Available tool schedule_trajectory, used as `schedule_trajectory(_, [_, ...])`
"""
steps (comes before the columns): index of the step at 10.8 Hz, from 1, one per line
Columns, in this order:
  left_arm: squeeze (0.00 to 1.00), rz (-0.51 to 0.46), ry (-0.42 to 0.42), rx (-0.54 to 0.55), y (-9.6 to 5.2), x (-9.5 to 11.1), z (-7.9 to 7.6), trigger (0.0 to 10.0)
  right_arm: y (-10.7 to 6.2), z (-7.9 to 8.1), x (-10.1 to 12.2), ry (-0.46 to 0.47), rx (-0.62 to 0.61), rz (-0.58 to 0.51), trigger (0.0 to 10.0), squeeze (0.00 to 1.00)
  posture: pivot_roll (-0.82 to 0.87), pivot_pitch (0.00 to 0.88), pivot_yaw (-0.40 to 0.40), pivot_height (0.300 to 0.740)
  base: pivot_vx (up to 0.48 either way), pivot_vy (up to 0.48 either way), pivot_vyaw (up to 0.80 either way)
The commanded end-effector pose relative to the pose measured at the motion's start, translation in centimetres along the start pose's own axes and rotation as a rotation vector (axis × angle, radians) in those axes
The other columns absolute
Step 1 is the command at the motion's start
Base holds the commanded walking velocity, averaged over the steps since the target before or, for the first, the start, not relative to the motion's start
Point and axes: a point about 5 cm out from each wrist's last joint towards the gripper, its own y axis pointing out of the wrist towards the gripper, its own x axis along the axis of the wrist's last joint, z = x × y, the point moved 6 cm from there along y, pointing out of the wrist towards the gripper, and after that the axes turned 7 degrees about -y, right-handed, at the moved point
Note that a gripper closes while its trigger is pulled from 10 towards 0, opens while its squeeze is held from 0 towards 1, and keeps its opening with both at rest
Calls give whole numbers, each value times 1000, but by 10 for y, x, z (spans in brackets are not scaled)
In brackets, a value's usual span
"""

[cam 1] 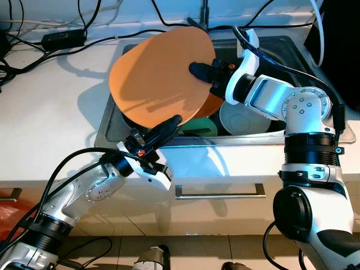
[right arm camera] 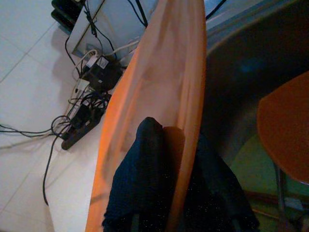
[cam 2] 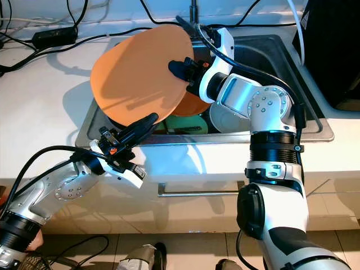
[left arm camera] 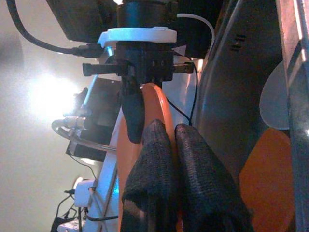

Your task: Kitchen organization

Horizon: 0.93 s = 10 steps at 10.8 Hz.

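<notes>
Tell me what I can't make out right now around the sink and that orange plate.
- Sink floor: head views, covered by the orange plate that the left gripper and right gripper hold.
- Green dish and white bowl: partly hidden by plate and right arm.
- Faucet: cut off at the top edge.

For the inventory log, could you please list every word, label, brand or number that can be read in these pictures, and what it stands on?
No readable text in any view.
The large orange plate, held by the right gripper and the left gripper over the sink: plain, unmarked.
The power adapter on the counter: any label is too small to read.
The small orange tab on the left gripper: too small to tell.
</notes>
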Motion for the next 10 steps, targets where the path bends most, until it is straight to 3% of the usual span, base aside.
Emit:
schedule_trajectory(1, [0,-36,18,16,0,8,3,0,2,-3,-7,-2,-37,41,0,0,118,174,63,740,0,0,0])
schedule_trajectory(4, [0,-31,21,10,-1,7,1,0,2,0,-7,34,-21,35,0,0,116,177,63,740,0,0,0])
schedule_trajectory(5, [780,-23,12,7,-1,6,0,0,1,0,-6,36,-22,33,0,0,116,177,63,740,0,0,0])
schedule_trajectory(6, [1000,-22,4,13,-1,6,0,8471,1,0,-6,39,-23,31,0,0,116,178,63,740,0,0,0])
schedule_trajectory(7, [1000,-26,-6,25,0,8,1,10000,1,0,-6,45,-22,27,0,0,116,179,63,740,0,0,0])
schedule_trajectory(10, [1000,-27,-29,55,1,10,4,10000,0,-5,-5,75,-39,2,0,0,118,178,61,740,0,0,0])
